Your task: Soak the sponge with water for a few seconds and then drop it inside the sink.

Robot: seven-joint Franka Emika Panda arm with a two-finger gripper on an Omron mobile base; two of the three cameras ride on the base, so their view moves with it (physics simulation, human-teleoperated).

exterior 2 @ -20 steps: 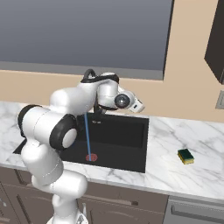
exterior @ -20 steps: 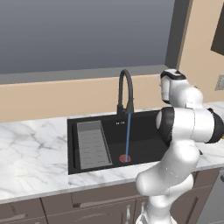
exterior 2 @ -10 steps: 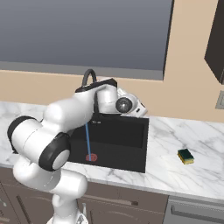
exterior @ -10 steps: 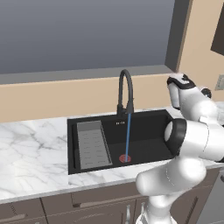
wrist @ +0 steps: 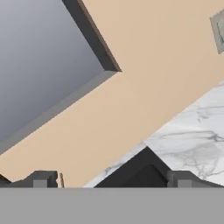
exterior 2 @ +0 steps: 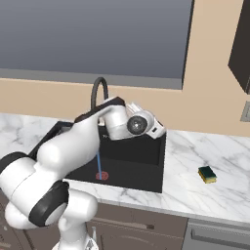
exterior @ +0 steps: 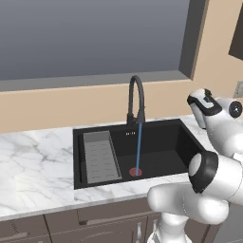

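Observation:
The sponge (exterior 2: 207, 174), yellow with a dark green top, lies on the marble counter to the right of the sink (exterior 2: 142, 172). The water (exterior: 138, 147) falls as a thin blue stream from the black arched faucet (exterior: 135, 97) onto the red drain (exterior: 135, 172). My gripper (wrist: 111, 179) is open and empty, with its two dark fingertips (wrist: 41, 178) wide apart. In the right base view my hand (exterior 2: 155, 128) hovers above the sink's back right corner, well left of the sponge. The hand view looks at the wall, a sink corner (wrist: 144, 170) and the counter.
A grey ribbed tray (exterior: 100, 156) fills the sink's left part. Marble counter (exterior 2: 215, 146) extends right of the sink, below a wall outlet (wrist: 218, 26). A window (exterior: 90, 38) runs along the back wall, and a dark cabinet (exterior 2: 241, 44) hangs at the upper right.
My arm has swung slightly right, keeping the hand near the sink's right end. The gripper stays open. The sponge and the water are unchanged.

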